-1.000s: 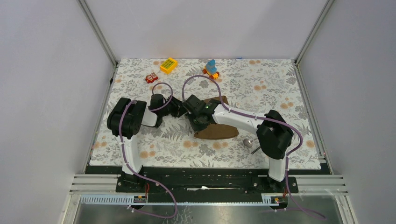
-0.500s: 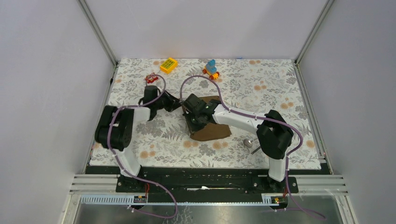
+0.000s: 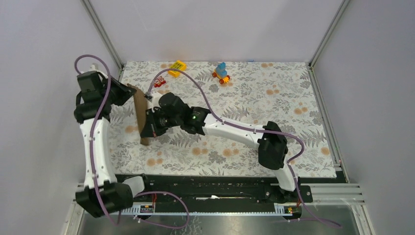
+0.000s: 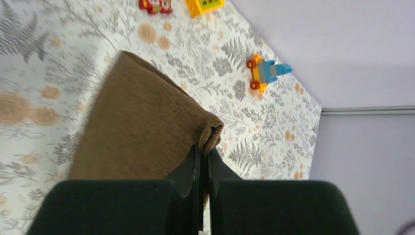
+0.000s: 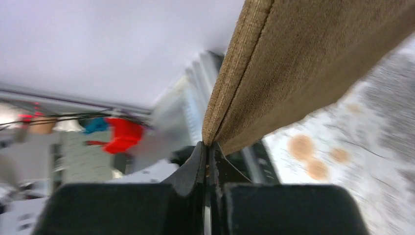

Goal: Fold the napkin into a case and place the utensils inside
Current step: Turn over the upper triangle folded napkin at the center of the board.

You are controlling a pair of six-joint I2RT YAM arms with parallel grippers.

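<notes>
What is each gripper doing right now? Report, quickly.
Left gripper: closed, holding a corner of the napkin.
Right gripper: closed, holding the napkin by its edge.

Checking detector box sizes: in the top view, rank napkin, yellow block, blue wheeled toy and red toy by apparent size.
1. napkin: largest, though it is lifted towards the camera.
2. yellow block and blue wheeled toy: look alike, no ranking.
3. red toy: smallest.
</notes>
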